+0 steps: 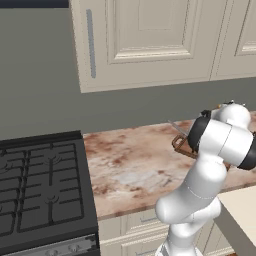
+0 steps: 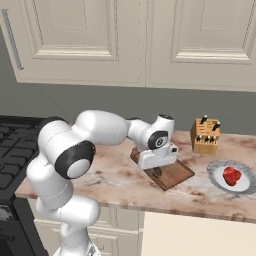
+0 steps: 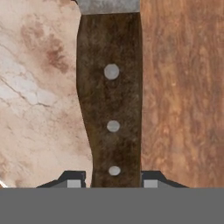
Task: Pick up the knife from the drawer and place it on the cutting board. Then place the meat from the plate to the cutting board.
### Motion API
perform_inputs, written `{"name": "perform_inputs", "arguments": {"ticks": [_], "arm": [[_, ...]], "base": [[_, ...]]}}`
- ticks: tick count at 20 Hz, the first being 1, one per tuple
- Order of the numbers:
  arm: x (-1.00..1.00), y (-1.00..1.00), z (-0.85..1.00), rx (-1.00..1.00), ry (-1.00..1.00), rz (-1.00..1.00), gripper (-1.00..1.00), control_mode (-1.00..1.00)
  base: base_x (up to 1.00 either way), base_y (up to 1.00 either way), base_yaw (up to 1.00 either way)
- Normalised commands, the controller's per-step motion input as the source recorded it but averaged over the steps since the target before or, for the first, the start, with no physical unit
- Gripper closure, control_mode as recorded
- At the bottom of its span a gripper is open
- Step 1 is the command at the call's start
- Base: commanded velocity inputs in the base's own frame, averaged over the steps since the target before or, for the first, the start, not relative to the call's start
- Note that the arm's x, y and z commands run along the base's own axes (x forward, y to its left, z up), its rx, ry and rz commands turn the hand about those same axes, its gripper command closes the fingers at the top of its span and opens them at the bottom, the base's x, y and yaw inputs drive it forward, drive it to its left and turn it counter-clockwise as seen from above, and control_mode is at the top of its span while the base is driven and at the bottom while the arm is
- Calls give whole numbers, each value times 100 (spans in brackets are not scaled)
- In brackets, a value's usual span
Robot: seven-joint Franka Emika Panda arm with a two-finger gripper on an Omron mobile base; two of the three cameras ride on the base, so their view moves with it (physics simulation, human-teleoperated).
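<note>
Claw (image 3: 112,180) closed partway on the knife (image 3: 110,100): the dark brown handle with three rivets sits between both fingertips (image 3: 72,178), touching them on each side, the grey blade starting at the far end of the handle, away from the claw. In the right base view the claw (image 2: 156,167) hangs low over the cutting board (image 2: 170,175); whether the knife touches the board, cannot tell. Directly under the claw, board wood lies on one side of the handle and marbled worktop (image 3: 39,100) on the other. To the right of the claw, the plate (image 2: 231,176) sits on the worktop with the meat (image 2: 232,175) on it, well apart from the claw. Knife block (image 2: 205,135) stands behind the plate.
</note>
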Motion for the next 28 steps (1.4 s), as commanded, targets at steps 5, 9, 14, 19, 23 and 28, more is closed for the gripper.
{"name": "perform_inputs", "arguments": {"ticks": [5,9,14,19,23,28], "arm": [[0,-22,-4,0,-10,-1,100,-100],[10,0,-14,0,-3,-5,100,-100],[20,0,-10,0,0,-3,100,-100],[29,-6,-3,0,4,-1,100,-100],[29,-23,-3,-4,0,-1,100,-100],[32,-36,-8,-9,0,0,100,-100]], "base": [[0,0,0],[0,0,0],[0,0,0],[0,0,0],[0,0,0],[0,0,0]]}}
